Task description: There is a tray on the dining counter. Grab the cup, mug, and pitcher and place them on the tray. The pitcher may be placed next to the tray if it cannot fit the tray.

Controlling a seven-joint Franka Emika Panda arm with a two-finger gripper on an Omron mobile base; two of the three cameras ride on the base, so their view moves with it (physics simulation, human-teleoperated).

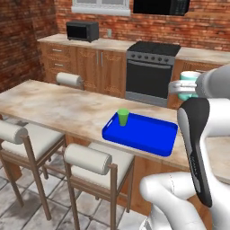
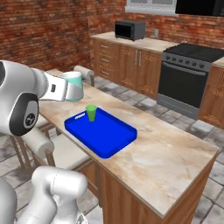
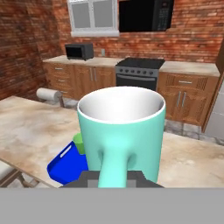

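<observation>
My gripper [image 3: 113, 178] is shut on the handle of the pale teal mug [image 3: 122, 131], which I hold upright in the air. The mug [image 1: 189, 82] [image 2: 74, 86] hangs well above the dining counter [image 1: 58, 108] [image 2: 166, 153], apart from the tray. The bright blue tray [image 1: 143, 134] [image 2: 107, 135] [image 3: 63, 165] lies on the counter, near the edge above the stools. The green cup [image 1: 123, 117] [image 2: 91, 112] [image 3: 78, 143] stands upright in one end of the tray. The pitcher is out of view.
Two cushioned wooden stools [image 1: 90, 161] stand along the counter's near side. The padded backrest of another stool shows beyond the counter's far edge. Across the aisle are the stove [image 1: 150, 74], a microwave [image 1: 82, 30] and wooden cabinets against the brick wall.
</observation>
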